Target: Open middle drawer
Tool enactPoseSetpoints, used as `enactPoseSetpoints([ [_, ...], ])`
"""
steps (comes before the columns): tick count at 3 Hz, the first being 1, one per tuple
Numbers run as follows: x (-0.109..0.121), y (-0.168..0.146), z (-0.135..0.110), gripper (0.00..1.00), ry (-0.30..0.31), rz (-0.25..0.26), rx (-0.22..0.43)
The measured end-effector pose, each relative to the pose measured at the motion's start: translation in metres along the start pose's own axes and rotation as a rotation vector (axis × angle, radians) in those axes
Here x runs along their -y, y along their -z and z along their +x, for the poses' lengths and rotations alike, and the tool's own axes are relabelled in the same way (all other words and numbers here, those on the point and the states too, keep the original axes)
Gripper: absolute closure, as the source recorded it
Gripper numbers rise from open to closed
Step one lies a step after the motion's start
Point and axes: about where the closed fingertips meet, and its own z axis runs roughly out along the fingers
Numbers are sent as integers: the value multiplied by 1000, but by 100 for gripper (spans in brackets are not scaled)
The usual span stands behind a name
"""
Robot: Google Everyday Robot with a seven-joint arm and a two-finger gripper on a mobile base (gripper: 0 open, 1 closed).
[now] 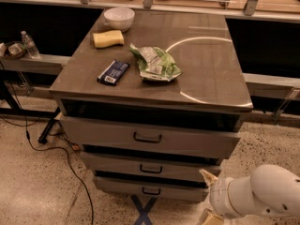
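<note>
Speckled floor (33, 191) under a grey cabinet (150, 105). Its counter (206, 74) carries a white bowl (119, 18), a yellow sponge (108, 38), a dark blue packet (113, 72) and a green bag (154, 64). The middle drawer (117, 164) lies between the cabinet's taller top drawer (103, 134) and its lowest drawer (117, 187). I see the hand (206, 197) low at the cabinet's front right corner, released and grasping nothing, well apart from the drawer's centre handle (151, 169).
</note>
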Motion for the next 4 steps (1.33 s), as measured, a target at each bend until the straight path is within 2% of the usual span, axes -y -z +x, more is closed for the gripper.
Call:
enactPoseSetpoints([
  [1, -4, -24, 8, 0, -29, 17, 19],
  [2, 24, -63, 28, 0, -56, 118, 54],
  [3, 48, -94, 39, 0, -46, 177, 84],
  [4, 63, -125, 40, 0, -25, 185, 104],
])
